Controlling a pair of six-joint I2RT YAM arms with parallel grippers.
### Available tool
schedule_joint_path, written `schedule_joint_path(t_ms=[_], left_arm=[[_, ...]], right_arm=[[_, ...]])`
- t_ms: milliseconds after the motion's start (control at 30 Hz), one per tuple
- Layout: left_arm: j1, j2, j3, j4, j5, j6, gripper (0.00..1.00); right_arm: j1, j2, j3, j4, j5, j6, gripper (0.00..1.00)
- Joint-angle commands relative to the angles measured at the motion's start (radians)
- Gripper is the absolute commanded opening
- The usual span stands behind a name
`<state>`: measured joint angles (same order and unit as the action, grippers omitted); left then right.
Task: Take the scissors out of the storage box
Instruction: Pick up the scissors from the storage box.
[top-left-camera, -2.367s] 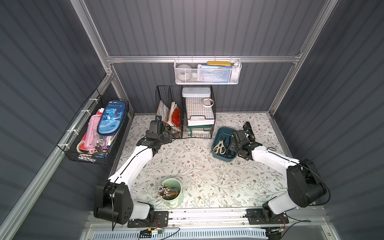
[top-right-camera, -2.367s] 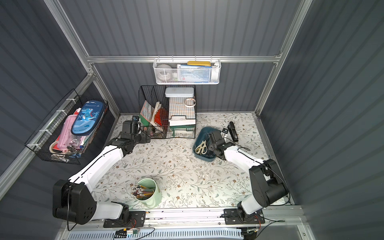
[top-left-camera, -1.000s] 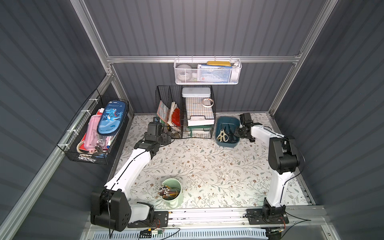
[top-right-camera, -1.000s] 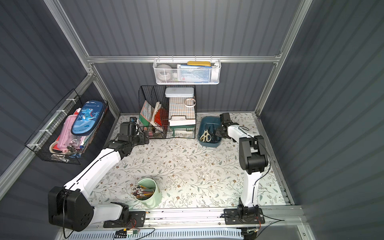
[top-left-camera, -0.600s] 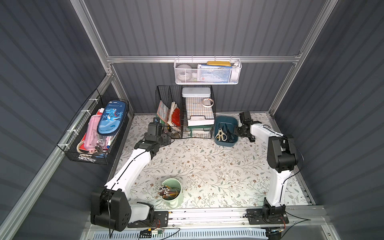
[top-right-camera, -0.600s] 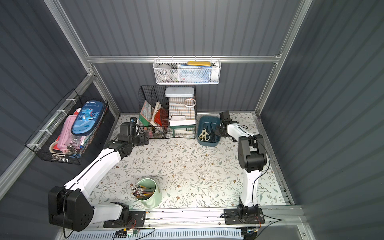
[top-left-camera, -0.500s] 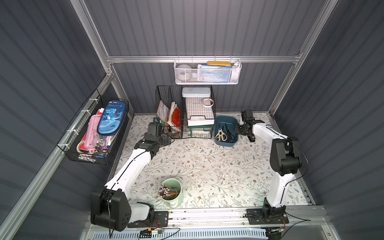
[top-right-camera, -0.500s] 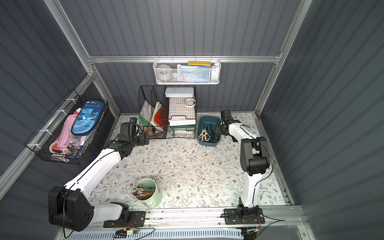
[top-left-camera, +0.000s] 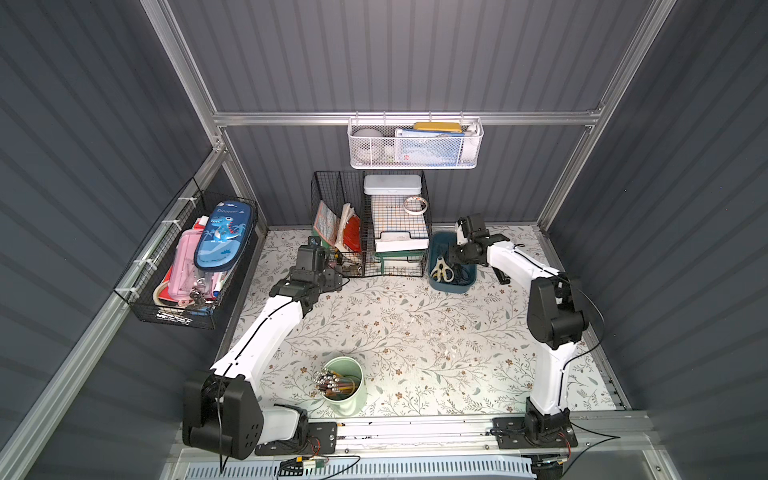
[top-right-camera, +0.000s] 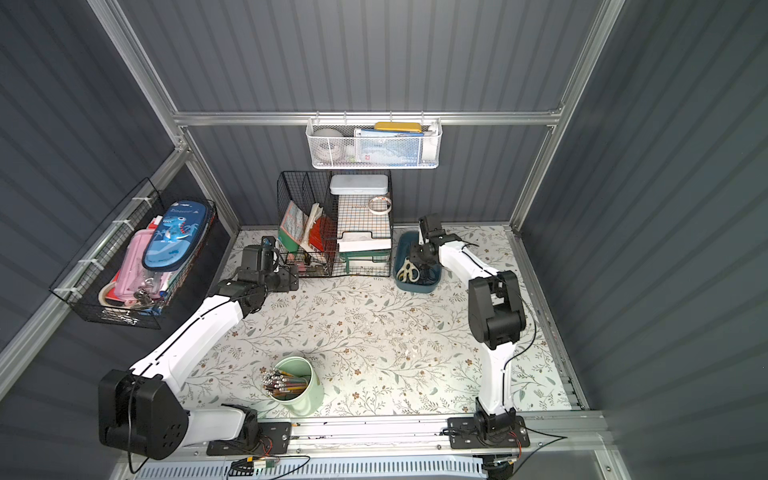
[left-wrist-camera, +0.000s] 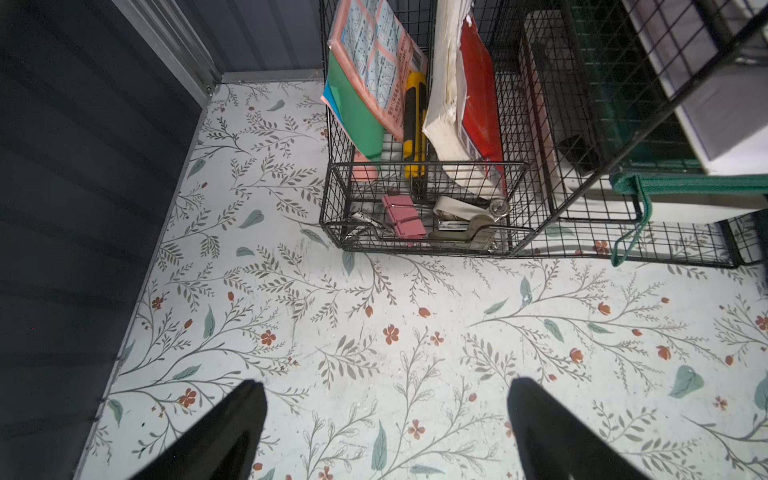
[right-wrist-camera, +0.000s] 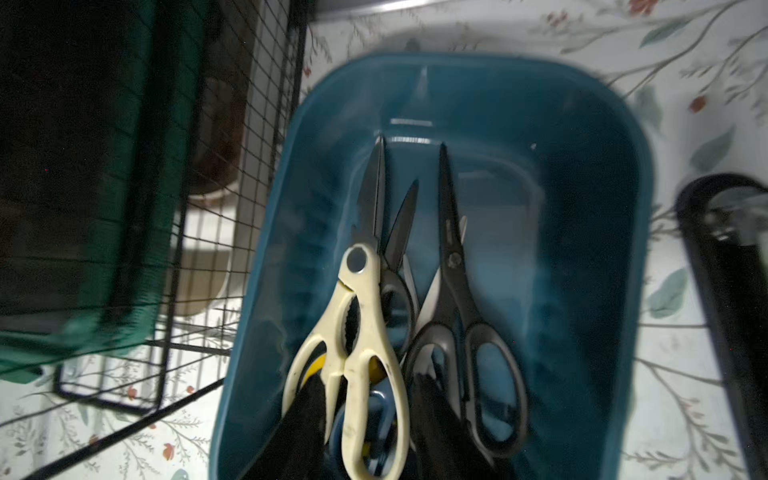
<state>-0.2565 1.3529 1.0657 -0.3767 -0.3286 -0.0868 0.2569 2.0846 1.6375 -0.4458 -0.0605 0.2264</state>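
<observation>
The scissors (top-left-camera: 441, 269) all lie inside the storage box (right-wrist-camera: 582, 199). None is out yet. In both top views the box sits on the flowery surface (top-left-camera: 415, 324), just beside the black wire rack (top-left-camera: 370, 232) and near the back wall. The scissors are heaped at one end with their handles together and their blades pointing the other way. That makes the handles the easy part to reach.

The cream-handled pair (right-wrist-camera: 361, 316) is on top of the heap. That is likely why the right claw (right-wrist-camera: 368, 380) is over it first, since nothing covers it. The claw's two black fingers (right-wrist-camera: 307, 424) stand a little apart, one on each side of a cream handle loop, as if ready to squeeze it. The picture is blurry, so I cannot tell if the fingers touch the handle, but nothing looks gripped.

The long black pair (right-wrist-camera: 455, 266) lies just beside the cream one. Bits of yellow and blue handle peek out from under it. I think those will be hard to get until the top pair is gone.

The left claw (left-wrist-camera: 384, 384) is spread wide and holds nothing. It hangs over bare surface in front of the wire rack, well apart from the box. I think it is there so it is not in the way.

A black stapler (right-wrist-camera: 731, 291) lies on the surface beside the box. It is not part of the job.
</observation>
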Motion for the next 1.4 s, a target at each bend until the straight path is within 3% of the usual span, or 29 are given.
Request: schedule_joint_path(t_ms=[0,700,867,1000,1367], left_arm=[[-0.009,0.017,0.03,-0.033,0.022,0.025,0.96],[-0.019,0.055,0.073,-0.04,0.074,0.006,0.94],[-0.036,0.057,0.085,-0.048,0.07,0.004,0.94],[-0.042,0.054,0.087,-0.046,0.082,-0.004,0.93],[-0.151,0.125,0.148,-0.034,0.249,-0.037,0.9]], right_arm=[[-0.004,0.03,0.04,-0.047,-0.005,-0.001,0.38],[0.011,0.111,0.019,-0.089,0.061,-0.025,0.24],[0.011,0.126,0.024,-0.083,0.067,-0.016,0.13],[0.011,0.091,0.003,-0.045,0.056,0.012,0.05],[0.017,-0.092,-0.017,-0.047,0.068,-0.028,0.01]])
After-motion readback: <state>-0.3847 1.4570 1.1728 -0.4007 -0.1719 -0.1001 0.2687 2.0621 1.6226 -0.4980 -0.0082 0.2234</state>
